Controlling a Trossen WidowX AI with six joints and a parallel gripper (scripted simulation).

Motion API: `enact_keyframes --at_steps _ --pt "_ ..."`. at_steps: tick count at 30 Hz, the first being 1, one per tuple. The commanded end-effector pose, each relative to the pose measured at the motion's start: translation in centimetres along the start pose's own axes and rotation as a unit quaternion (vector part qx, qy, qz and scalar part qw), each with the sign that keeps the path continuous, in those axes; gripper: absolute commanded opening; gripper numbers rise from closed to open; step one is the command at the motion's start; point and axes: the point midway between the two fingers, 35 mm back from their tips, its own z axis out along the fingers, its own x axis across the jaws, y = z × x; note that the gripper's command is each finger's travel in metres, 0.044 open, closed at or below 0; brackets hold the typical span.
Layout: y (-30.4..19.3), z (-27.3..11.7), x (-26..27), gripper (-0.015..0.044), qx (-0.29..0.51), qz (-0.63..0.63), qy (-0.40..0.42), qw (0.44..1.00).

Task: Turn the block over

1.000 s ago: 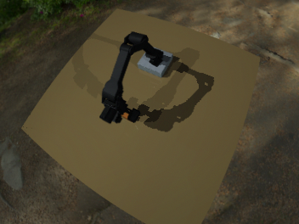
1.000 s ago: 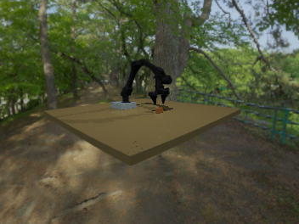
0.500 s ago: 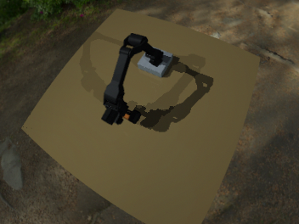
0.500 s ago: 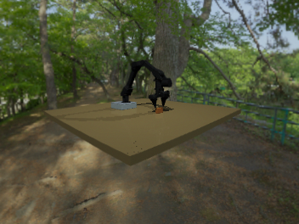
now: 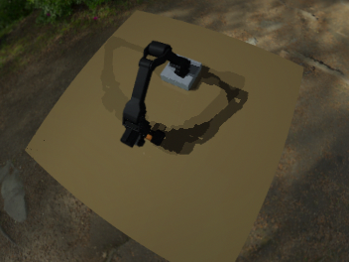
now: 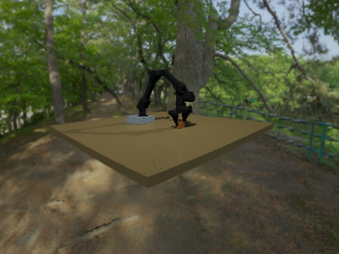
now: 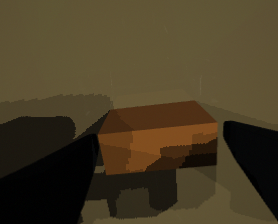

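Observation:
The orange block (image 5: pixel 149 137) (image 6: pixel 181 125) (image 7: pixel 120 159) rests on the table (image 5: pixel 198 191) (image 6: pixel 144 156) (image 7: pixel 140 45). In the wrist view its long front face is brighter and partly shadowed, and its upper face is darker. No mark can be made out on the faces that show. My gripper (image 5: pixel 150 136) (image 6: pixel 181 123) (image 7: pixel 159 134) is low over the block and open, with one finger at each end of it. In the wrist view a narrow gap shows at the block's right end. The left fingertip looks very close to the left end; contact cannot be told.
The arm's pale grey base block (image 5: pixel 174 77) (image 6: pixel 140 120) stands on the table, away from the orange block. The arm arches from it over to the block. Shadows of the arm lie across the table. The table's edges drop off on all sides.

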Motion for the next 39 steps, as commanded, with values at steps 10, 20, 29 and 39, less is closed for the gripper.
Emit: enact_keyframes --at_steps 10,20,29,39 --pt "-0.1 0.3 0.1 0.0242 0.002 -0.001 0.002 1.0" --pt "-0.1 0.3 0.1 0.0175 0.002 -0.001 0.002 1.0" --pt "-0.1 -2.7 0.1 0.0 0.002 -0.001 0.002 1.0" --pt "0.2 -2.1 0.1 0.0 -0.044 -0.002 0.002 0.999"
